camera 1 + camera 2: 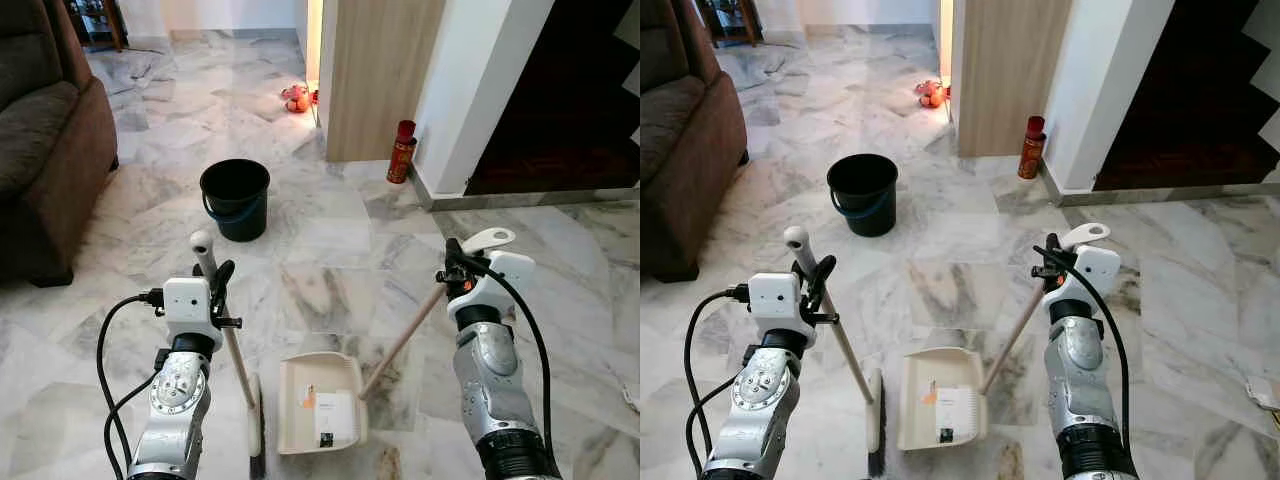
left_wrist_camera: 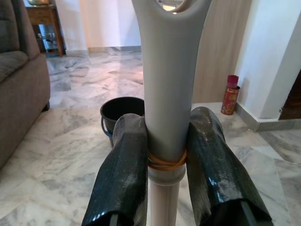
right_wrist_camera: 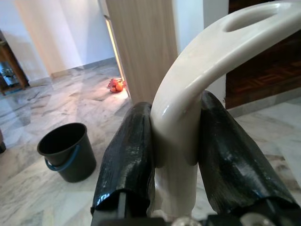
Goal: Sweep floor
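My left gripper (image 1: 213, 283) is shut on the grey handle of a broom (image 1: 237, 355); its brush head (image 1: 256, 432) rests on the marble floor just left of the dustpan. In the left wrist view both black fingers (image 2: 123, 174) clamp the broom handle (image 2: 168, 94). My right gripper (image 1: 452, 268) is shut on the white looped top of the dustpan handle (image 1: 488, 240). That wooden shaft slants down to the cream dustpan (image 1: 320, 403), which lies flat on the floor between my arms with some debris and a label inside. In the right wrist view the fingers (image 3: 129, 155) squeeze the white grip (image 3: 188, 94).
A black bucket (image 1: 235, 198) stands on the floor ahead. A brown sofa (image 1: 45, 140) is at the left. A wooden panel (image 1: 380, 75) and a white wall corner are ahead right, with a red can (image 1: 402, 152) at its base. Small orange items (image 1: 296, 98) lie farther back.
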